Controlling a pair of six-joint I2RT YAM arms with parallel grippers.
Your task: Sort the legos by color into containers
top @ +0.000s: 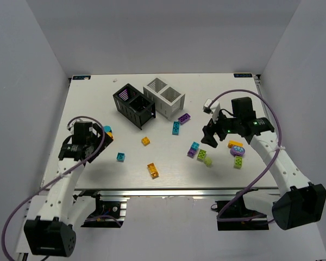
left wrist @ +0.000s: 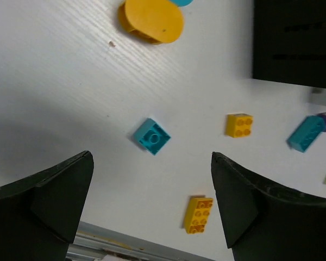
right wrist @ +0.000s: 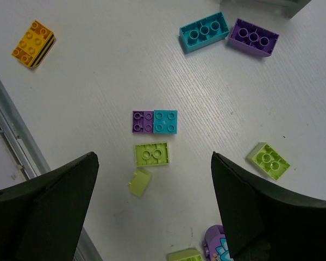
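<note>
The black container (top: 133, 105) and the white container (top: 164, 97) stand side by side at the back centre. Legos lie scattered in front of them. My left gripper (top: 104, 140) (left wrist: 152, 163) hangs open over bare table, just short of a teal brick (left wrist: 152, 136) (top: 120, 157), with a long orange brick (left wrist: 198, 213) (top: 152, 170) beside it. My right gripper (top: 209, 136) (right wrist: 155, 157) is open above a lime green brick (right wrist: 152, 154) (top: 201, 155), a joined purple and teal pair (right wrist: 155, 121) and a small lime piece (right wrist: 139, 181). Neither gripper holds anything.
A round orange piece (left wrist: 152, 19) with a teal one lies by the left arm. A square orange brick (top: 145, 141), a long teal brick (right wrist: 205, 31) and a purple brick (right wrist: 254, 37) sit mid-table. Another lime brick (right wrist: 268, 160) and a purple flower piece (right wrist: 217, 244) lie at the right. The table's front edge (top: 168, 189) is close.
</note>
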